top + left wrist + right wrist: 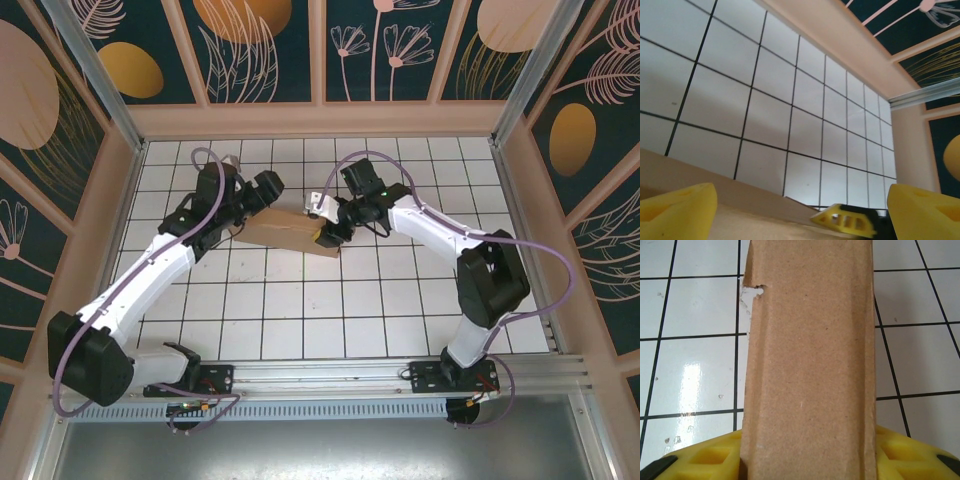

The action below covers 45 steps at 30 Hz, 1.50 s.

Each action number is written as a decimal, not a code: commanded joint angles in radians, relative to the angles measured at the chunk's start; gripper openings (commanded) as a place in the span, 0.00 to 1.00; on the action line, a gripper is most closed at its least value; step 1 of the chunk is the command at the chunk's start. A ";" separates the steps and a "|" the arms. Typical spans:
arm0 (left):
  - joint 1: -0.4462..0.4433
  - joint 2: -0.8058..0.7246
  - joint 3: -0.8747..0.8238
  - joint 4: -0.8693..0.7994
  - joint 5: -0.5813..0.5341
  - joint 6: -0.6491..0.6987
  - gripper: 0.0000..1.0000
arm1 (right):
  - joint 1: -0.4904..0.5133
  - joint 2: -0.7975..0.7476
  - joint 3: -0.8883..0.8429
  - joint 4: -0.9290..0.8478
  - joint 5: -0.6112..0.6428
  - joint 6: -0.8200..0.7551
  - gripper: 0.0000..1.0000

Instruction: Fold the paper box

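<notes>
On white tiles (320, 300) with black lines, inside dark leafy walls (260, 50): box (285, 232). Clamped at one end by right gripper (326, 234). Just below left gripper (800, 212), spread wide, at the other end

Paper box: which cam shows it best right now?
Top external: most of the paper box outline is visible there, held between both arms above the tiles. Right wrist gives a close-up of one flat panel with a small notch on its left edge. Left wrist catches a strip of cardboard along the bottom of the frame.

White arms (150, 270), purple cables (370, 154), yellow fingertips (677, 210)
</notes>
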<state>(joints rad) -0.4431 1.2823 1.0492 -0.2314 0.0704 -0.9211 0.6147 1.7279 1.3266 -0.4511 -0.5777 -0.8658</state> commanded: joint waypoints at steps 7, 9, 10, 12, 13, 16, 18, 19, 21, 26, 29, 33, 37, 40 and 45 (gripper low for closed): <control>0.023 0.066 -0.169 0.182 -0.015 -0.048 0.87 | -0.002 0.048 0.008 0.016 0.071 0.061 0.58; 0.023 0.076 -0.189 0.201 -0.015 -0.054 0.87 | -0.002 0.024 -0.005 0.058 0.090 0.081 0.62; 0.023 0.080 -0.199 0.206 -0.019 -0.059 0.87 | -0.003 0.002 -0.022 0.090 0.098 0.087 0.65; 0.023 0.082 -0.212 0.220 -0.019 -0.063 0.87 | -0.003 -0.050 -0.066 0.163 0.129 0.093 0.70; 0.023 0.081 -0.215 0.222 -0.020 -0.067 0.87 | -0.004 -0.076 -0.087 0.199 0.148 0.098 0.71; 0.023 0.074 -0.216 0.225 -0.020 -0.067 0.88 | -0.003 -0.150 -0.134 0.257 0.164 0.120 0.73; 0.023 0.062 -0.210 0.222 -0.025 -0.064 0.87 | -0.005 -0.194 -0.159 0.279 0.156 0.140 0.74; 0.023 0.055 -0.207 0.219 -0.027 -0.062 0.88 | -0.004 -0.212 -0.169 0.287 0.153 0.156 0.74; 0.023 0.041 -0.195 0.214 -0.028 -0.059 0.88 | -0.006 -0.244 -0.180 0.298 0.149 0.189 0.74; 0.023 0.012 -0.137 0.167 -0.060 0.014 0.90 | -0.005 -0.352 -0.252 0.422 0.160 0.346 0.70; 0.024 -0.014 -0.097 0.145 -0.077 0.103 0.91 | -0.003 -0.416 -0.298 0.495 0.207 0.413 0.66; 0.023 -0.073 -0.050 0.124 -0.135 0.291 0.91 | -0.003 -0.482 -0.319 0.517 0.278 0.512 0.63; 0.023 -0.157 -0.071 0.180 -0.158 0.546 0.87 | 0.004 -0.544 -0.362 0.515 0.331 0.546 0.61; 0.023 -0.247 -0.191 0.300 -0.139 0.750 0.88 | 0.005 -0.550 -0.342 0.464 0.397 0.584 0.52; 0.023 -0.340 -0.308 0.433 -0.226 1.015 0.82 | 0.008 -0.586 -0.362 0.447 0.397 0.514 0.51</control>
<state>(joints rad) -0.4217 0.9642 0.7937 0.0940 -0.1009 -0.1627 0.6151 1.1854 0.9817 0.0021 -0.2028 -0.3267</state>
